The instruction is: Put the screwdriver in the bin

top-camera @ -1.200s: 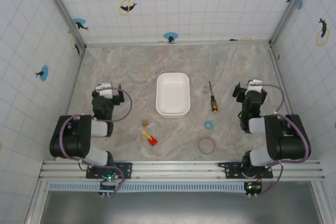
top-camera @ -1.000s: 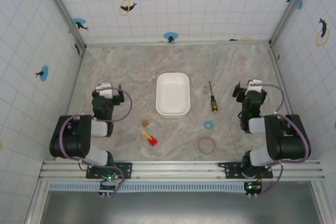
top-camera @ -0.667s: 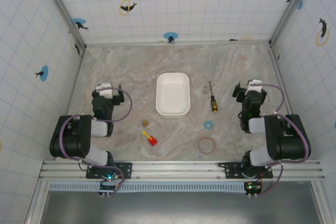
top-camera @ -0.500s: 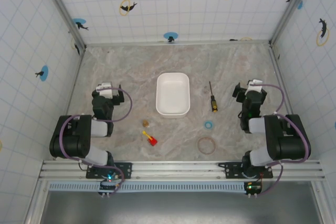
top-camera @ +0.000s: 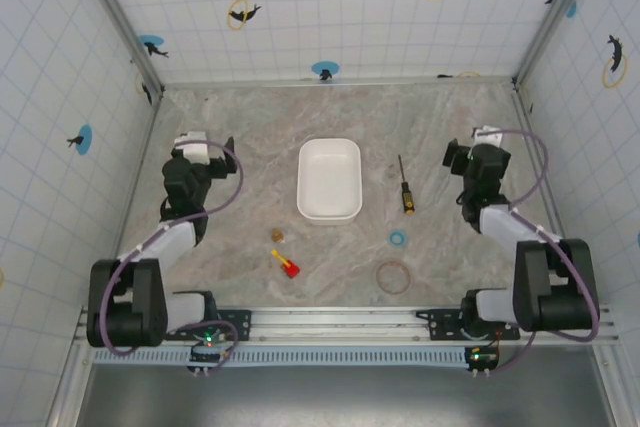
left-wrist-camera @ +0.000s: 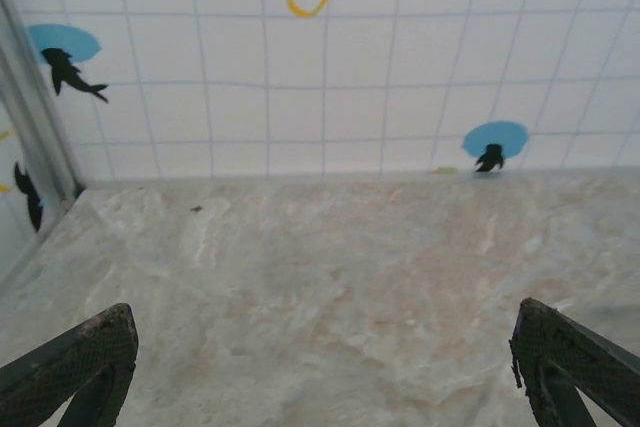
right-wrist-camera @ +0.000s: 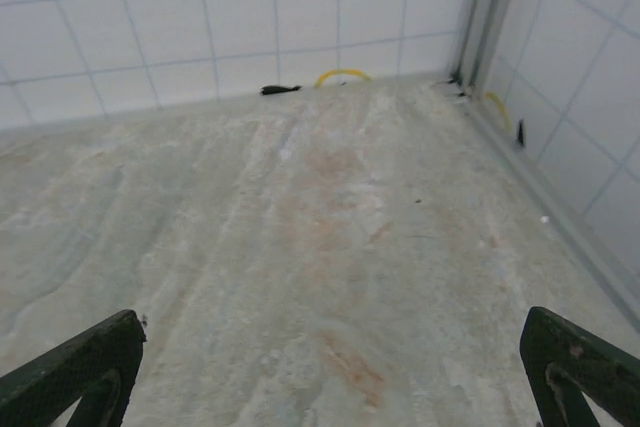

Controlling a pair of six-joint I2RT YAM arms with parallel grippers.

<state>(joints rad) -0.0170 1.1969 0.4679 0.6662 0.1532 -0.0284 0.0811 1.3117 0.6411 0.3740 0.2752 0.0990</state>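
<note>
Plainly, from the top camera, the task was at its very start. The screwdriver [top-camera: 403, 185] lay flat on the tabletop [top-camera: 250, 127], handle toward the arms and tip toward the far wall. It was just right of the bin [top-camera: 328, 179] but not touching it, and the bin held nothing. The right claw [top-camera: 478, 156] hung to the right of the screwdriver, near it but apart. The left claw [top-camera: 196, 154] was on the far side of the bin, well away. A blue ring [top-camera: 398, 238] and a red-and-yellow piece [top-camera: 287, 265] lay closer to the arms and had no part in the job.

In the left wrist camera, the left claw [left-wrist-camera: 320, 312] was spread wide, its two dark fingers [left-wrist-camera: 75, 367] at the lower corners with bare marbled surface between them. It held nothing and faced the tiled wall [left-wrist-camera: 330, 77].

In the right wrist camera, the right claw [right-wrist-camera: 328, 315] was equally wide and empty, looking along the tabletop toward the far right corner.

The step in hand looked like the reach, not yet a grasp. The right arm seemed the natural one, being nearer. The next move would call for turning that claw leftward and downward over the handle. The jaws would need to sit across the slim body and come low enough to close on it without skidding it away. A short carry left over the rim would follow.
</note>
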